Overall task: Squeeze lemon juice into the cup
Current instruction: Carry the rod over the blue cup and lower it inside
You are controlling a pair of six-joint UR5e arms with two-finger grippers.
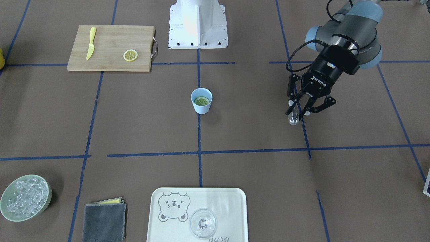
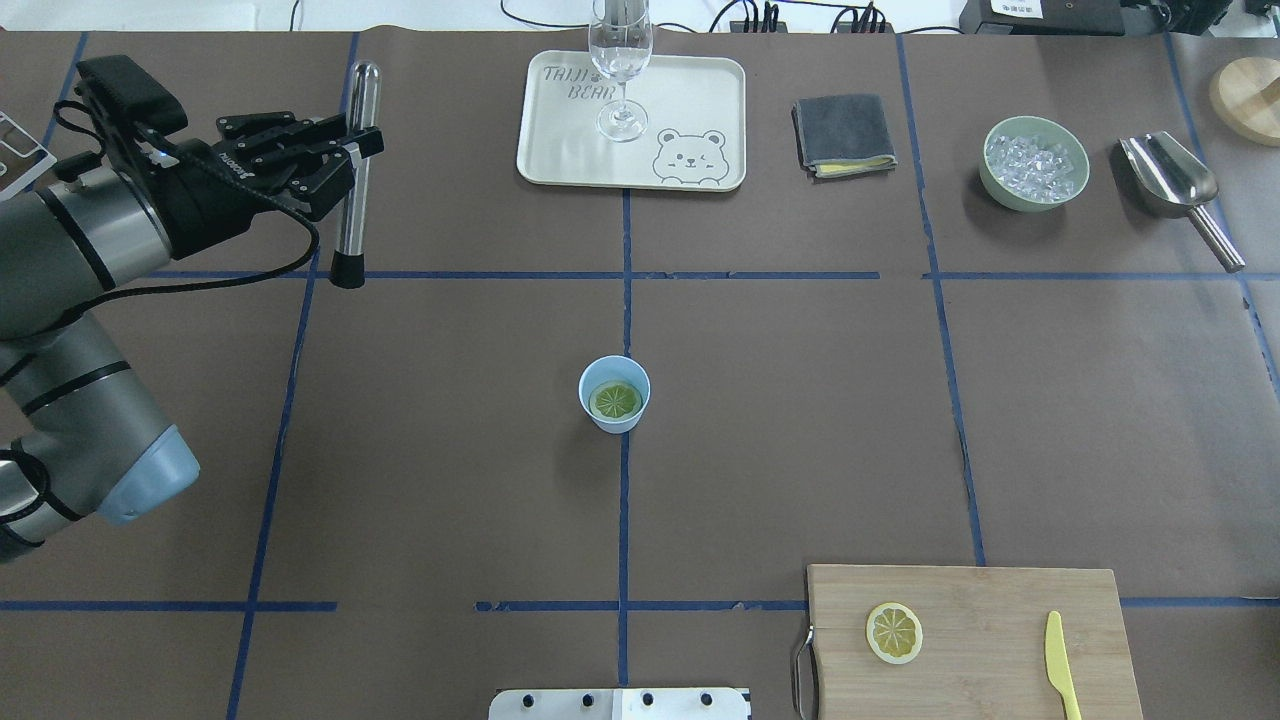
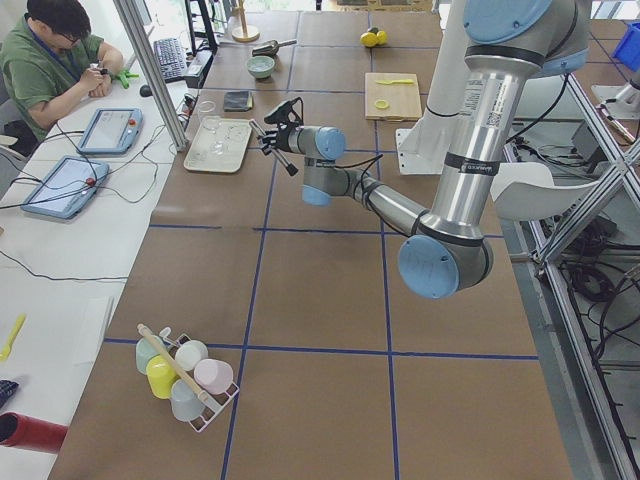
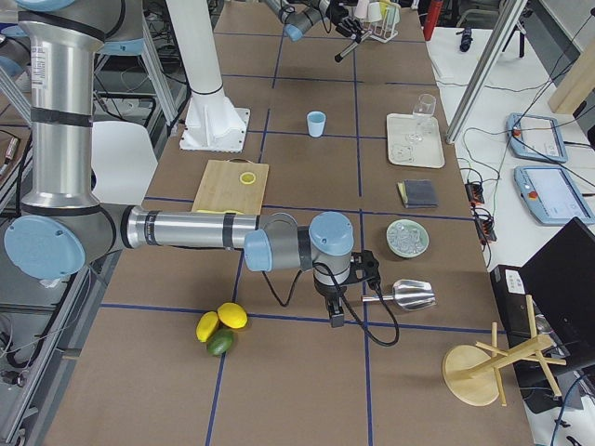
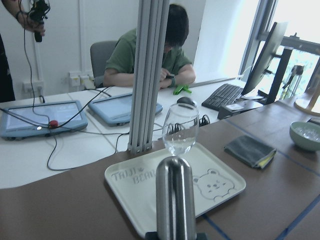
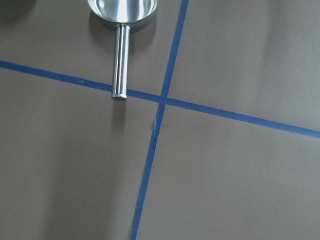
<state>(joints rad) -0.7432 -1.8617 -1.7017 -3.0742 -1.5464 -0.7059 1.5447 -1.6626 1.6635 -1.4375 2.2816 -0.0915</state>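
Brown-papered table (image 2: 450, 450) gridded with blue tape (image 2: 622, 530); white side desk (image 5: 75, 150), aluminium post (image 5: 147, 75), white wall (image 5: 100, 20), bright window (image 5: 300, 15) behind.

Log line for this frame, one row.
left end effector: shut on metal rod | lime slice: in cup | second slice: on cutting board | right end effector: beside scoop, state unclear

ROBOTIQ stands in white capitals on the black body of the left gripper (image 1: 300, 112); TAIJI BEAR is printed in grey on the pale tray (image 2: 700, 90), beside a drawn bear's face, and reads the same in the left wrist view; the label on the left arm (image 3: 480, 100) is too small to read.
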